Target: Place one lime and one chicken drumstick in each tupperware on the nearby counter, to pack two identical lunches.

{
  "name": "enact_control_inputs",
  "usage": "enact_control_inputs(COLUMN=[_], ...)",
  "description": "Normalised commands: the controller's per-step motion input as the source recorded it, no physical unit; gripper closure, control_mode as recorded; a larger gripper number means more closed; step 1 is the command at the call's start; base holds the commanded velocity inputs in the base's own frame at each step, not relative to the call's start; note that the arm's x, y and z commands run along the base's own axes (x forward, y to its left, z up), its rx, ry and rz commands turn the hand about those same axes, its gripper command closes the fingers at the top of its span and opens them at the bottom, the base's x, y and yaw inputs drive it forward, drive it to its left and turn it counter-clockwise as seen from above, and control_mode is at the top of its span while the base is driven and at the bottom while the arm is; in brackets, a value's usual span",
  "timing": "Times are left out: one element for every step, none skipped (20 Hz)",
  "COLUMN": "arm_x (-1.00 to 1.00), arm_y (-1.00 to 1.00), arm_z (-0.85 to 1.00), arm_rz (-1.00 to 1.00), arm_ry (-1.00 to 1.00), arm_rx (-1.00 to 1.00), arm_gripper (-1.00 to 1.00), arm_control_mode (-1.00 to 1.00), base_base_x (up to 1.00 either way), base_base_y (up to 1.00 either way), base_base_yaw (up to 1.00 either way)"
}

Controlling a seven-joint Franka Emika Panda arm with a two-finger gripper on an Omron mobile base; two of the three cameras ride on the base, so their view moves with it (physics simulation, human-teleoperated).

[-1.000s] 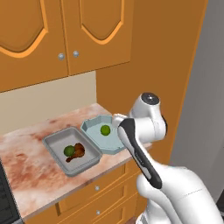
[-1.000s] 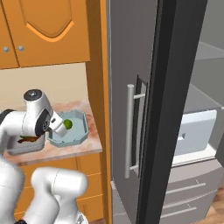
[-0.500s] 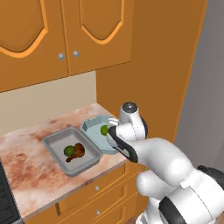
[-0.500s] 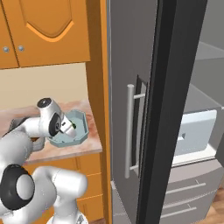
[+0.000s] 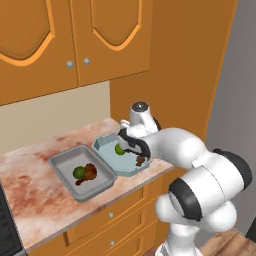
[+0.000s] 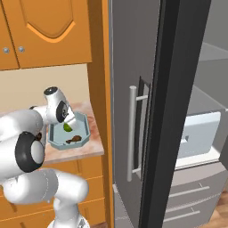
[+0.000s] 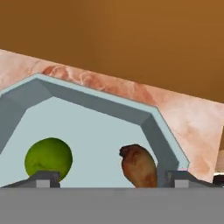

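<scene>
- In the hand view the gripper (image 7: 111,178) stands open with nothing between its fingertips (image 7: 43,178), which sit wide apart at the bottom edge; the rest of each finger is cut off.
- Between those tips lies the pale blue-green octagonal tupperware (image 7: 148,118), whose near rim runs out of the frame at the bottom.
- Inside it a lime (image 7: 48,158) rests at lower left and a chicken drumstick (image 7: 139,165) at lower centre, apart from each other; the drumstick's lower end is cut off, so its bone tip cannot be made out.
- In the left base view the arm's wrist covers the right part of the octagonal tupperware (image 5: 107,150); a lime (image 5: 120,148) and a drumstick (image 5: 140,160) show only in part beside the dark gripper (image 5: 131,150).
- In the middle left of that view, the grey rectangular tupperware (image 5: 62,162) holds a second lime (image 5: 79,172) touching a second drumstick (image 5: 90,171).
- The counter (image 5: 30,195) has bare surface at the left and front of the grey container; its left end runs out of the frame.
- The octagonal container sits close to the counter's right end, near the orange side panel (image 6: 98,67).
- In the right base view the arm hides the left side of the counter (image 6: 84,149).
</scene>
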Motion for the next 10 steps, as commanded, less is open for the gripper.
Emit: enact_control_inputs(arm_x=[-1.00,-1.00,-1.00,-1.00,-1.00,-1.00,-1.00,-1.00,-1.00,-1.00], arm_y=[0.31,0.31,0.31,0.33,0.34,0.34,0.32,0.29,0.30,0.31], arm_z=[1.00,0.94,0.69,0.55,0.50,0.46,0.31,0.09,0.00,0.00], arm_rz=[-0.09,-0.05,0.00,0.00,0.00,0.00,0.00,-0.01,-0.02,-0.02], arm_ry=[0.04,0.05,0.00,0.00,0.00,0.00,0.00,-0.02,-0.06,-0.08], arm_rx=[0.23,0.24,0.17,0.14,0.14,0.14,0.13,0.11,0.10,0.11], arm_gripper=[-1.00,-1.00,-1.00,-1.00,-1.00,-1.00,-1.00,-1.00,-1.00,-1.00], arm_control_mode=[-1.00,-1.00,-1.00,-1.00,-1.00,-1.00,-1.00,-1.00,-1.00,-1.00], base_base_x=[0.00,0.00,0.00,0.00,0.00,0.00,0.00,0.00,0.00,0.00], base_base_y=[0.00,0.00,0.00,0.00,0.00,0.00,0.00,0.00,0.00,0.00], base_base_yaw=[0.00,0.00,0.00,0.00,0.00,0.00,0.00,0.00,0.00,0.00])
